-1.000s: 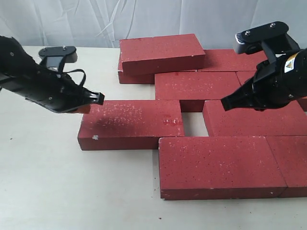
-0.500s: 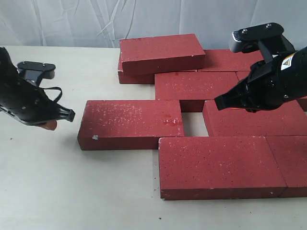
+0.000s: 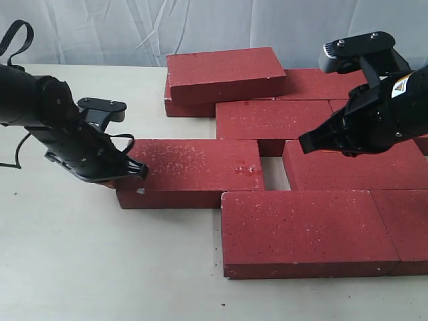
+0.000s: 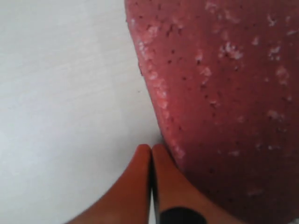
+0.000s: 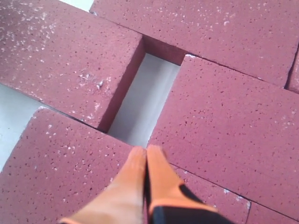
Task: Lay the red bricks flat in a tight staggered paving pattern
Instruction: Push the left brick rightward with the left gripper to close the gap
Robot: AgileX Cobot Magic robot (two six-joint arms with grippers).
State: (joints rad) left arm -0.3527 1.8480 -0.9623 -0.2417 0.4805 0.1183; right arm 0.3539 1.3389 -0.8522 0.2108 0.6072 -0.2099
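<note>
Several red bricks lie flat on the pale table [image 3: 73, 261]. My left gripper [image 3: 137, 174] is shut and empty, its tips [image 4: 151, 148] pressed against the left end of the left-hand brick [image 3: 194, 167] [image 4: 224, 93]. A narrow gap [image 3: 271, 172] [image 5: 145, 100] separates that brick from the middle-row brick [image 3: 354, 167] [image 5: 224, 121]. My right gripper [image 3: 302, 144] [image 5: 145, 150] is shut, holds nothing and hovers well above that brick near the gap. The front brick [image 3: 301, 227] [image 5: 60, 163] lies along the near row.
At the back one brick [image 3: 224, 70] rests tilted on top of others, behind a flat one [image 3: 274, 120]. More bricks run out of view at the right edge [image 3: 408, 221]. A white cloth [image 3: 100, 27] hangs behind. Bare table lies left and in front.
My left arm swung away to the left, then came back lower against the brick's left end. That brick has slid slightly right, narrowing the gap. The right gripper has barely moved.
</note>
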